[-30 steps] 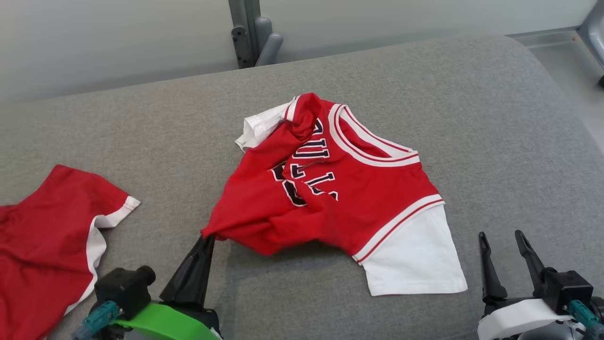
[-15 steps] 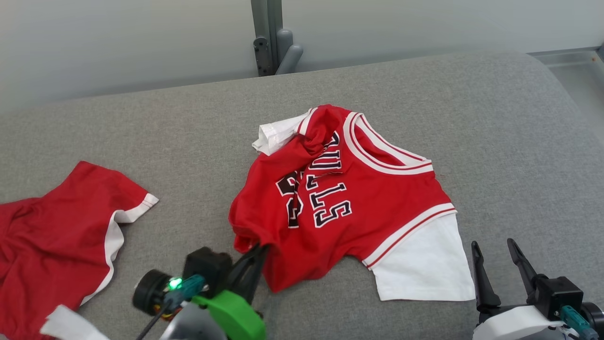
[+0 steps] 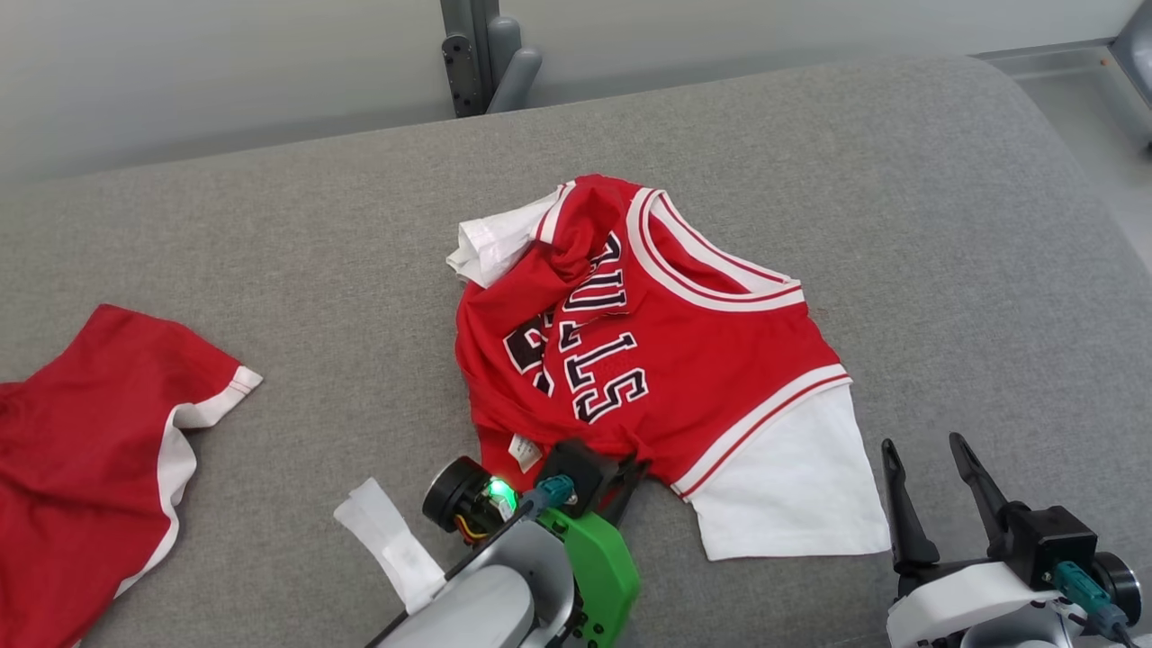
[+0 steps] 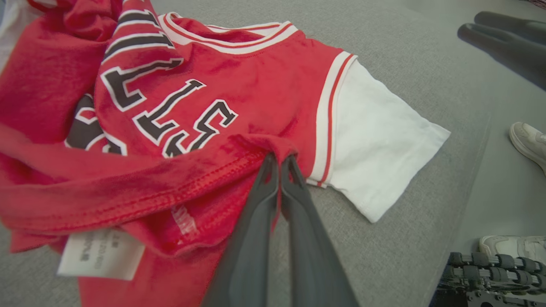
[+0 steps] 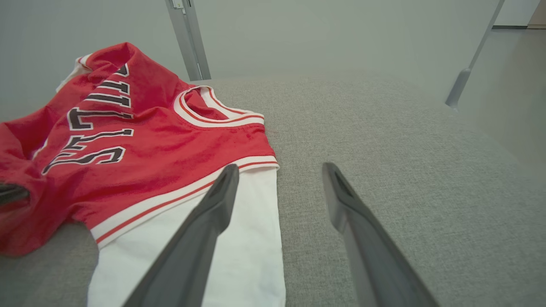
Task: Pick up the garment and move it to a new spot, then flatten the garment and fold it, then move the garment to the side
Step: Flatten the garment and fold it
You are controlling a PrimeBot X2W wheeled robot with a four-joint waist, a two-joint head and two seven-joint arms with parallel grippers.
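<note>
Grey cushion [image 3: 270, 252] is covered mid-frame by a red jersey [image 3: 702, 360], its hem clamped by the left gripper [image 4: 279, 158]. At lower right, the right gripper [image 3: 922, 443] is spread wide.

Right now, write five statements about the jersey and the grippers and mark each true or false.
1. The left gripper is shut on the jersey. True.
2. The right gripper holds the sleeve. False: it stands open beside the sleeve, holding nothing.
3. The jersey lies flat. False: it is crumpled, bunched toward the robot's left.
4. Another red garment lies on the cushion, left of the jersey. True.
5. The jersey's letters face down. False: the dark letters face up.
</note>
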